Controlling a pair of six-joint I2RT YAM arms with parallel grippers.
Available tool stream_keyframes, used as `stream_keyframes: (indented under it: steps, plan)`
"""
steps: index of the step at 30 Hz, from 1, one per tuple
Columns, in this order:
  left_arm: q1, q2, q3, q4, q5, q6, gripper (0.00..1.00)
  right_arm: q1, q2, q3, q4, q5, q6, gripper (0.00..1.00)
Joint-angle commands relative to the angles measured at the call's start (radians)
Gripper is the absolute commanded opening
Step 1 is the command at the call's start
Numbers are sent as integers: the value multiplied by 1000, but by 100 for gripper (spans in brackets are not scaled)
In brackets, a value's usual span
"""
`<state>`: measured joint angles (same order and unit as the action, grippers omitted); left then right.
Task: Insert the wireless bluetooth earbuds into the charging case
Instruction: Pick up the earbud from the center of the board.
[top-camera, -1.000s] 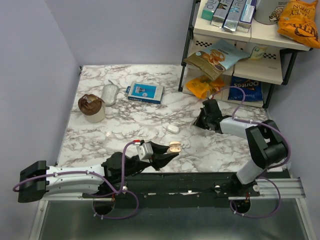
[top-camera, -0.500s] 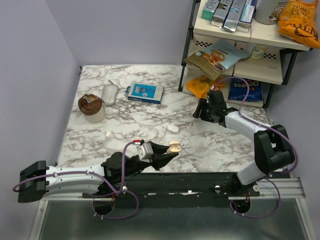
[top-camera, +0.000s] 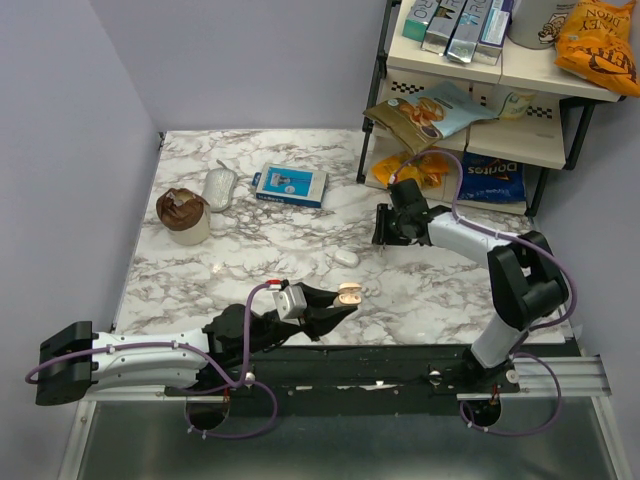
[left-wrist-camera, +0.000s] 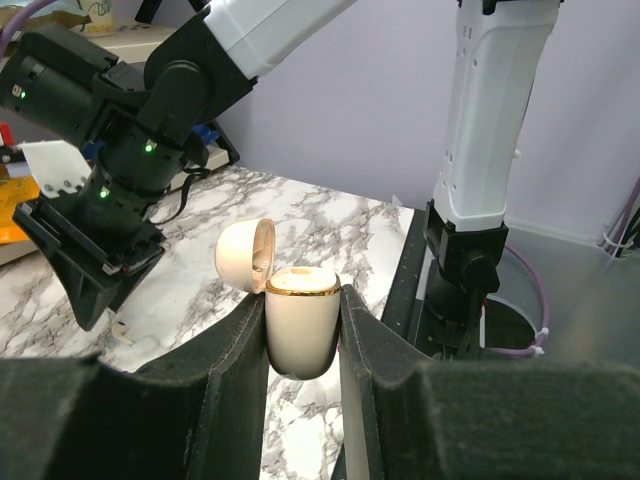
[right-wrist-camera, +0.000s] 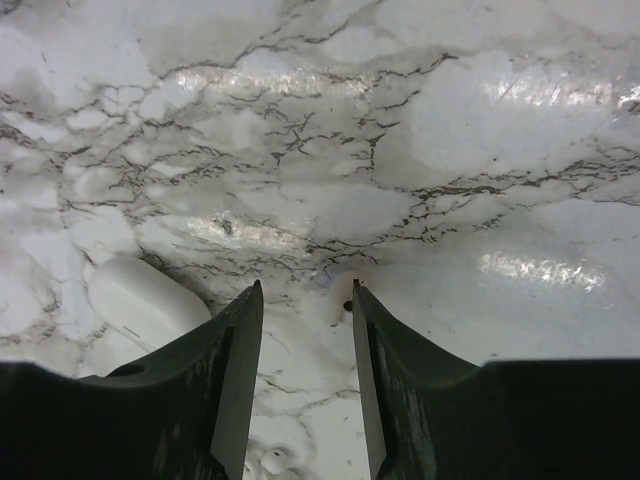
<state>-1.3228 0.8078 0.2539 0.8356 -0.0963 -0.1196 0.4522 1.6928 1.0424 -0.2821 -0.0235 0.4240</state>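
left gripper (top-camera: 345, 298): clenched on the charging case (left-wrist-camera: 300, 335), one finger on each flank of its body, above the counter's (top-camera: 270, 240) near edge at about mid-width
charging case: upright, lid (left-wrist-camera: 246, 257) swung back, mouth facing up; judged to be held this way as a fixed target for dropping the pieces in; the inside shows from above
right gripper (right-wrist-camera: 306, 292): released, jaws apart with nothing clamped; tips low over the counter toward its right edge, near the foot of the rack (top-camera: 520, 145)
earbud (right-wrist-camera: 343, 297): lies on the counter at the inner tip of the right-hand finger in the wrist view, off-centre in the gap; not in the case
second earbud (right-wrist-camera: 270, 462): small white piece at the bottom of that view, under the gripper; probably the other one, but too cut off to be sure
white oval case (right-wrist-camera: 145, 300): on the counter just beside the other finger, apart from the earbud; could get nudged
step: judged to be lining up for the pick; no earbud inserted yet
next: the gap needs centring on the earbud before the squeeze; the tiny glossy piece may slip
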Motion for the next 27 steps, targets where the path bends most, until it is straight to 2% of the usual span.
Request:
stream_keyframes:
  steps: [1,12,22,27]
  plan:
    - [-6,-6,-7,25,-10,9,0,13,22,28,-51,20,-19,49]
    - [-6,-1,-7,30,-6,9,0,17,76,19,-57,77,-7,49]
    - [-4,-12,-16,30,-11,8,0,28,111,19,-52,88,-4,45]
    - [-6,-16,-19,30,-11,3,0,32,120,15,-52,92,-1,36]
